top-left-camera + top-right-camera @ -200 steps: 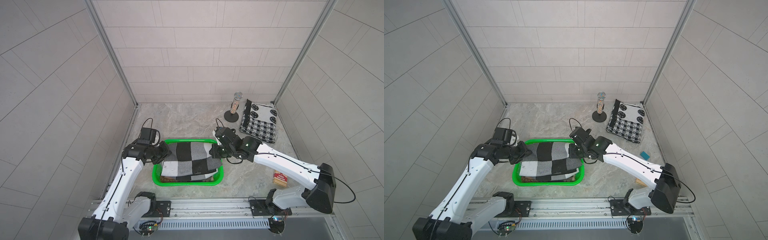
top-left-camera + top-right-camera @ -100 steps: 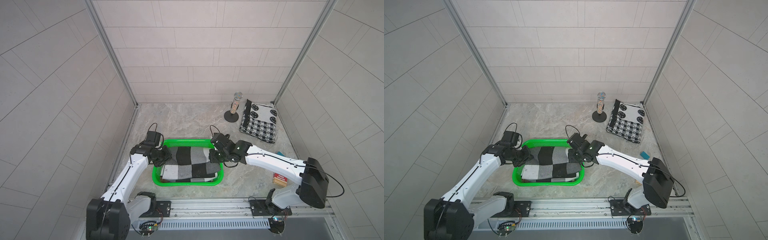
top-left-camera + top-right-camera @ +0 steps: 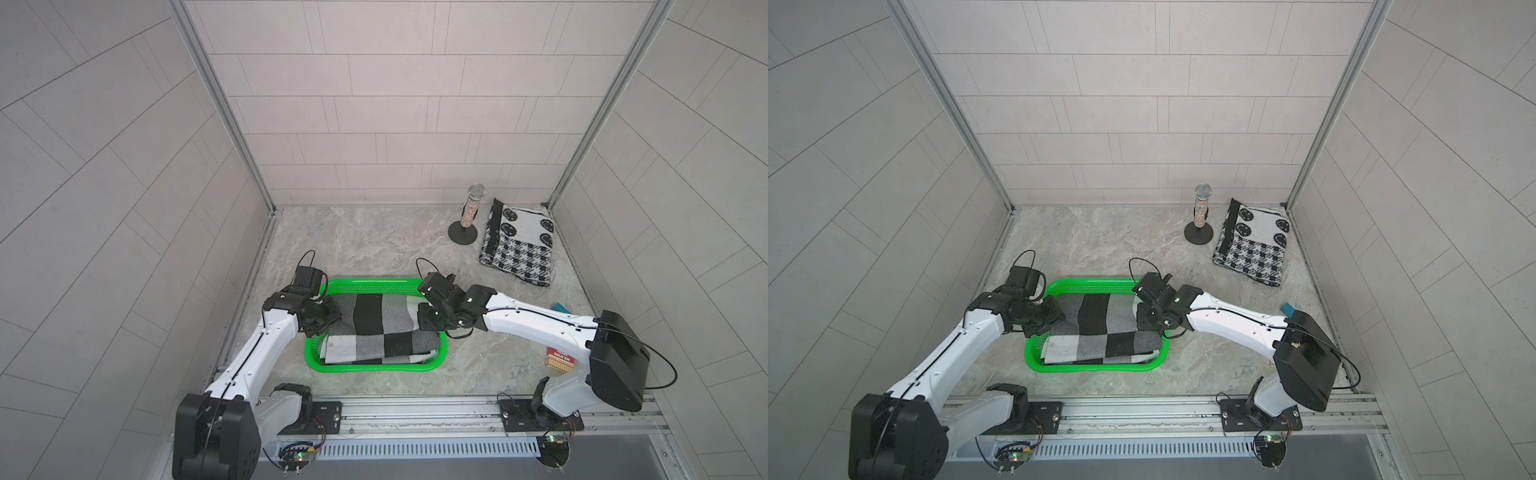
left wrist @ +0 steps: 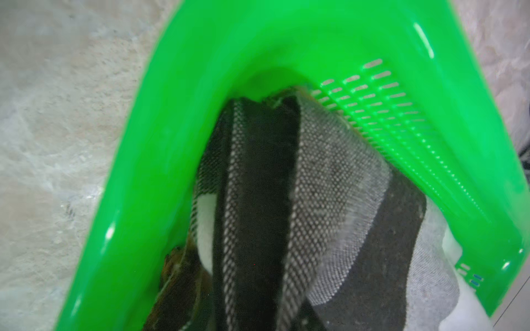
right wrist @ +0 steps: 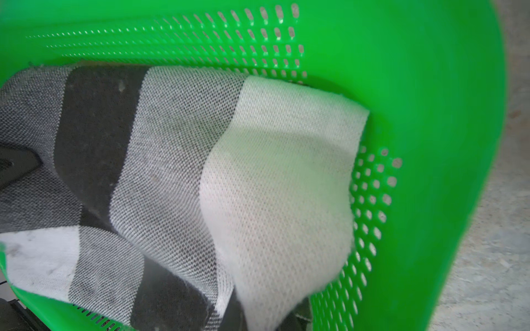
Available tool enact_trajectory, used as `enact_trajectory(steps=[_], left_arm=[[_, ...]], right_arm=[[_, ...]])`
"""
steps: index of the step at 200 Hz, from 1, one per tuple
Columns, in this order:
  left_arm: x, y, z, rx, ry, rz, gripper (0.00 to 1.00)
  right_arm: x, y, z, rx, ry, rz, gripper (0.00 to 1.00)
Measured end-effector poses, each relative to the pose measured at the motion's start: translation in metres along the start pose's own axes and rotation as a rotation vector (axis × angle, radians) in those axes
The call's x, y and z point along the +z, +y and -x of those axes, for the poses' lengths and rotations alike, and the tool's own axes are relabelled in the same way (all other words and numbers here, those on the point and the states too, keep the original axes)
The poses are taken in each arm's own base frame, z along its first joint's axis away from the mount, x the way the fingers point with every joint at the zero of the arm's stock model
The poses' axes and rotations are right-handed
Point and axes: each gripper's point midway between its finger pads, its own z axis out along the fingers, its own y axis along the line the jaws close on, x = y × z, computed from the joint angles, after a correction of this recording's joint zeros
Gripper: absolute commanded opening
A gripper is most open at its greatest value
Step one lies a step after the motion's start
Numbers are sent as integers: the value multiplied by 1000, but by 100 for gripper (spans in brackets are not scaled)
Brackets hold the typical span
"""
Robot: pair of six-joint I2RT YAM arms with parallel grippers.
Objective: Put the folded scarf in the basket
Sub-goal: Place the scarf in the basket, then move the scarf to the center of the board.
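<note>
The folded scarf [image 3: 376, 328], woven cloth in black, grey and cream blocks, lies inside the basket [image 3: 374, 369]. The basket is a glossy bright green plastic tub with rounded corners, at 6 o'clock on the marbled tabletop [image 3: 374, 245]. The left gripper [image 3: 326, 322] is at the scarf's 9 o'clock end and the right gripper [image 3: 426, 318] at its 3 o'clock end. Whether either pair of fingers is spread or pinching cloth cannot be told.

Only the wrist views show the coarse weave and the perforations: narrow slots from the left wrist, round holes from the right, where a cream end curls against a corner. At 2 o'clock, seen only in both top views, lie a houndstooth cloth [image 3: 517, 247] and a glittery microphone [image 3: 471, 210] on a round stand.
</note>
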Motion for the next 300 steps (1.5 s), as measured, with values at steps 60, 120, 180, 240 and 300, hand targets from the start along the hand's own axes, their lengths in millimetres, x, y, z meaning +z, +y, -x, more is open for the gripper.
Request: enact_trajectory(steps=[60, 120, 180, 240, 300], left_arm=[[-47, -14, 11, 21, -124, -32, 38], [-14, -55, 2, 72, -37, -53, 37], [42, -30, -16, 43, 63, 31, 36], [37, -26, -12, 48, 18, 35, 36], [-28, -73, 12, 92, -111, -79, 36]], right_arm=[[-54, 1, 9, -60, -111, -78, 45], [-29, 19, 16, -76, -100, -60, 17], [34, -4, -32, -45, 51, -159, 32], [42, 2, -41, 3, 55, -150, 40], [-53, 21, 9, 10, -196, -43, 39]])
